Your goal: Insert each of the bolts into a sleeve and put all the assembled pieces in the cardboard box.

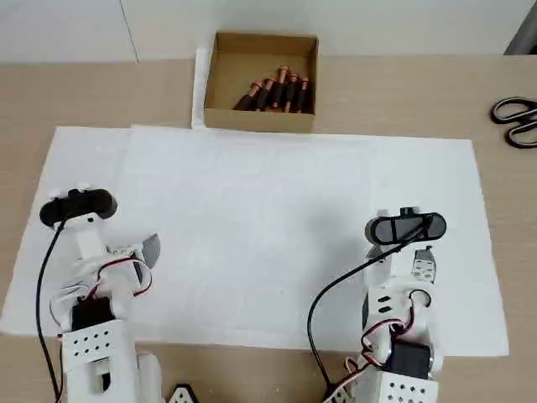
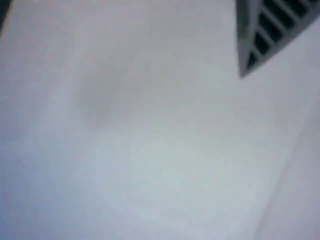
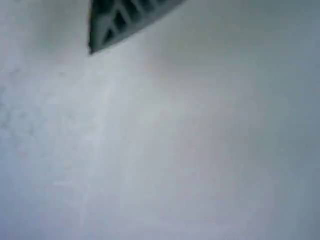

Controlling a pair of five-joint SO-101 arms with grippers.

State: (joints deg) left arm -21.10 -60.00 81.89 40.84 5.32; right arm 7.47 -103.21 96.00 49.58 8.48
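Open brown cardboard box (image 1: pixel 260 120) at the table's far edge holds black sleeves with copper-coloured bolts (image 1: pixel 275 92), side by side. Left gripper (image 1: pixel 148 248) and right gripper (image 1: pixel 422 267) sit low over white paper sheet (image 1: pixel 268 227), well apart. Opening of either: cannot tell.

I have both arms folded back at the near edge of the worktop (image 1: pixel 84 92), well apart from each other, and I cannot tell which is left and which is right from above. One arm (image 1: pixel 88 332) holds its wrist raised, with its claw (image 1: pixel 144 250) tucked low and angled inward. The other arm (image 1: pixel 401 336) sits the same way, its claw (image 1: pixel 422 265) low beside the wrist. On the wrist cameras, the left claw (image 2: pixel 265 32) and the right claw (image 3: pixel 125 20) each point downward.
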